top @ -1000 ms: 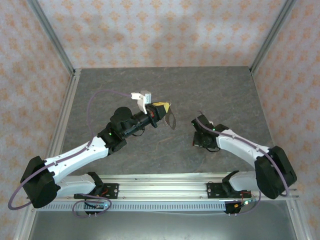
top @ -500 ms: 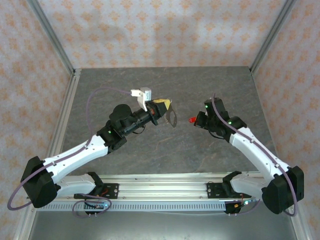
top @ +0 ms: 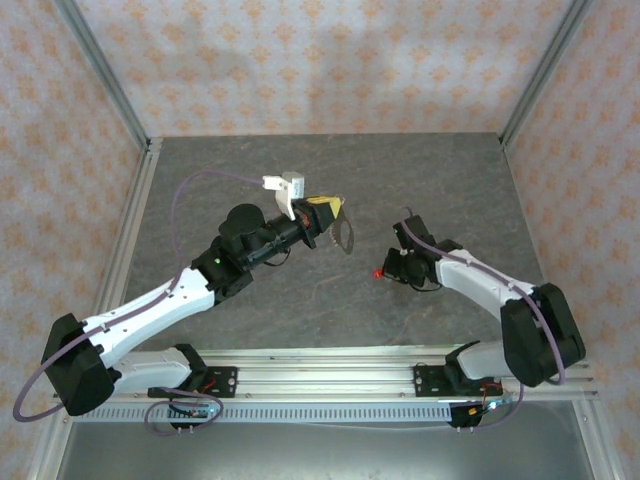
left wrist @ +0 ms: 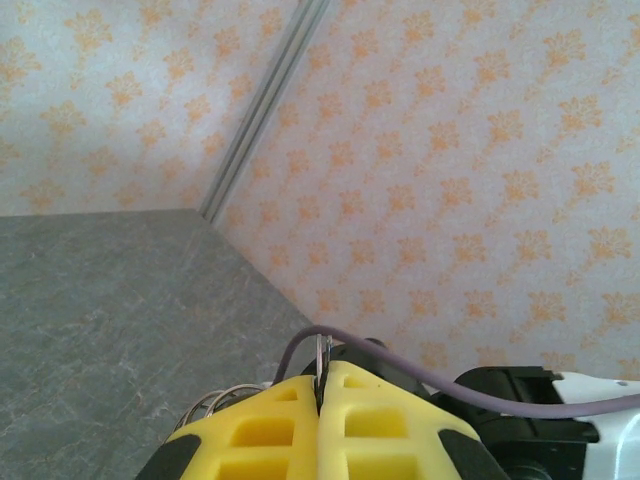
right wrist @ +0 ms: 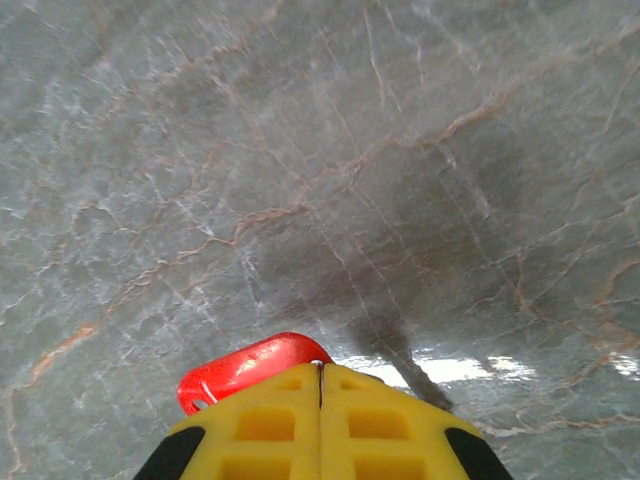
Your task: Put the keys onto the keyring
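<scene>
My left gripper point(top: 331, 214) is raised over the middle of the table, shut on the keyring point(top: 343, 238), a thin silvery metal loop that hangs from its yellow fingertips. In the left wrist view the ring's wire point(left wrist: 322, 352) sticks up from the pinched jaws of that gripper point(left wrist: 322, 382), and more of its loops point(left wrist: 212, 402) curve out to the left. To the right, my right gripper point(top: 391, 267) is shut on the red-headed key point(top: 378, 272), low over the table. In the right wrist view the red head point(right wrist: 243, 368) pokes out left of the closed gripper point(right wrist: 320, 370); the blade is hidden.
The grey marbled tabletop point(top: 300, 170) is ringed by patterned walls and aluminium corner posts point(top: 105, 80). The right arm's black wrist and purple cable point(left wrist: 450, 382) lie just beyond the left fingertips. The two grippers are well apart, mostly in height.
The right arm lifted the red key toward the keyring half a second ago, then dropped and drew it back down to the left. The left gripper and keyring barely moved.
</scene>
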You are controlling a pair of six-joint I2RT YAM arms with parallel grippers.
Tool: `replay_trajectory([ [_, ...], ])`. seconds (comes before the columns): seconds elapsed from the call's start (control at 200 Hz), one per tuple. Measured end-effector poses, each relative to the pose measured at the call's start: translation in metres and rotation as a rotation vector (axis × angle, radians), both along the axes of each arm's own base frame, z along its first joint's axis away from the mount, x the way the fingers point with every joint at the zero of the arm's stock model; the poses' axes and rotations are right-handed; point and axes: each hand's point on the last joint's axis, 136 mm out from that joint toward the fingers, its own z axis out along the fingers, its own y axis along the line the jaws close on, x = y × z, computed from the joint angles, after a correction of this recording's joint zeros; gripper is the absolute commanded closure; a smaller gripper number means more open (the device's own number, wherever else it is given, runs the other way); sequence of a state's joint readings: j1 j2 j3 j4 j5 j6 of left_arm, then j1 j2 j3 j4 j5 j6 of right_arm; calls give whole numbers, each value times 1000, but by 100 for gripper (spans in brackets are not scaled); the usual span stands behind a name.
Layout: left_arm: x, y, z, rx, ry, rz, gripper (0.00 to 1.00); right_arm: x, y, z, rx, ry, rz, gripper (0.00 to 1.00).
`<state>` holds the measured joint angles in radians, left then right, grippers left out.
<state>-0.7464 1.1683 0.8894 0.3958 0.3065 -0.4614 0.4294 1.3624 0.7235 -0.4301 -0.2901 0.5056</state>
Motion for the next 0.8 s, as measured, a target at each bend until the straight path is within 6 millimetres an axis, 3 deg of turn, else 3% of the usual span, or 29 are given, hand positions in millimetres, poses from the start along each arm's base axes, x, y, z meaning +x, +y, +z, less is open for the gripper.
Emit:
replay_trajectory([
  [0.045, 0, 0, -1, 2, 2, 0, 100, 0, 2, -4, 3, 11, -3, 99],
  [0.115, 0, 0, -1, 3, 3, 0, 100, 1, 5, -8, 9, 18, -5, 86],
  [0.185, 0, 0, -1, 3, 4, 0, 100, 2, 8, -9, 15, 19, -8, 82],
  [0.801, 0, 0, -1, 3, 4, 1, 100, 6, 10, -5, -30, -19, -21, 80],
])
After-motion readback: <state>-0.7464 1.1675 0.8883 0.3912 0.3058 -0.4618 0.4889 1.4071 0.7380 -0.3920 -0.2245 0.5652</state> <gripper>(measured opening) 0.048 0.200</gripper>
